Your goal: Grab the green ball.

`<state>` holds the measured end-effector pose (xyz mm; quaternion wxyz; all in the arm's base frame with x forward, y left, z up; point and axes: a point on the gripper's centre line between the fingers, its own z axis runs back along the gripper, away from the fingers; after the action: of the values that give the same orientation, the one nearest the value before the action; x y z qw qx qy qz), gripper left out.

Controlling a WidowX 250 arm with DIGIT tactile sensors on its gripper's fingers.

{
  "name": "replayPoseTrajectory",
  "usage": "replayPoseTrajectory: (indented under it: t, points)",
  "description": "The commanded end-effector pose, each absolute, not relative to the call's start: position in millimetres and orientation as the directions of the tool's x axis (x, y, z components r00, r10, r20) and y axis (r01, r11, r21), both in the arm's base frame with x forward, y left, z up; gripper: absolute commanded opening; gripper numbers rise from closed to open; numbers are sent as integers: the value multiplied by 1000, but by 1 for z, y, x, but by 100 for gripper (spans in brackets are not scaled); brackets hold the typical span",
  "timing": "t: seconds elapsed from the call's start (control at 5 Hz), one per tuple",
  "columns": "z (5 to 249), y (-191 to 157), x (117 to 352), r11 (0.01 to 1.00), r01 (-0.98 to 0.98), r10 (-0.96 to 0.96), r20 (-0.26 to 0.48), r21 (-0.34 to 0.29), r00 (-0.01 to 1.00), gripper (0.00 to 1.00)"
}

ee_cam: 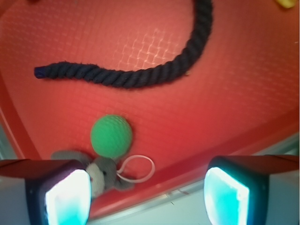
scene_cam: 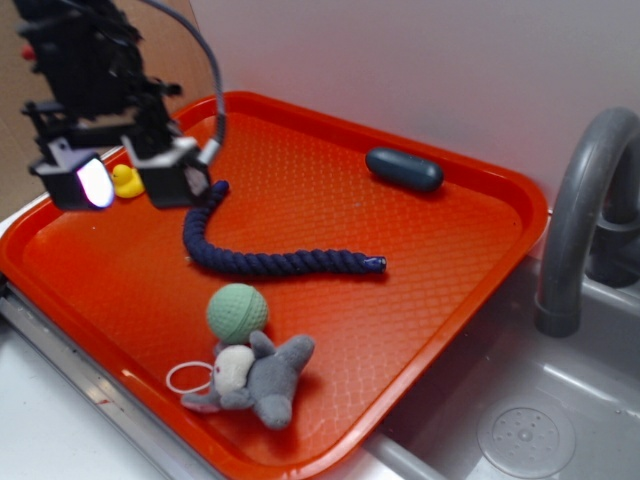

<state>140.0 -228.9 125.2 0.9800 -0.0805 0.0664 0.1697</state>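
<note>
Two pale-lit fingers of the black gripper (scene_cam: 120, 180) stand wide apart, holding nothing, raised over the far left corner of the textured red plastic tray (scene_cam: 450, 250). Well away, near the tray's front edge, the small mint-green dimpled ball (scene_cam: 237, 311) touches the grey plush animal (scene_cam: 262, 378). A dark blue twisted rope (scene_cam: 280, 260) curves between gripper and ball.
</note>
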Motion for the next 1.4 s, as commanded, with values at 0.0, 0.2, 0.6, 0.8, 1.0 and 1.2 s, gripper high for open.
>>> replayPoseTrajectory:
  t: [0.0, 0.2, 0.6, 0.8, 1.0, 1.2]
  points:
    - [109, -260, 158, 939, -288, 265, -140, -186, 954, 100]
    - [89, -271, 157, 953, -259, 237, -144, -157, 961, 100]
    - [58, -284, 150, 979, -177, 162, -140, -104, 977, 100]
    - [47, -284, 146, 978, -206, 196, -171, -42, 966, 100]
    - [47, -283, 146, 979, -204, 202, -128, -3, 971, 0]
    - [67, -266, 152, 980, -191, 188, -39, -65, 981, 0]
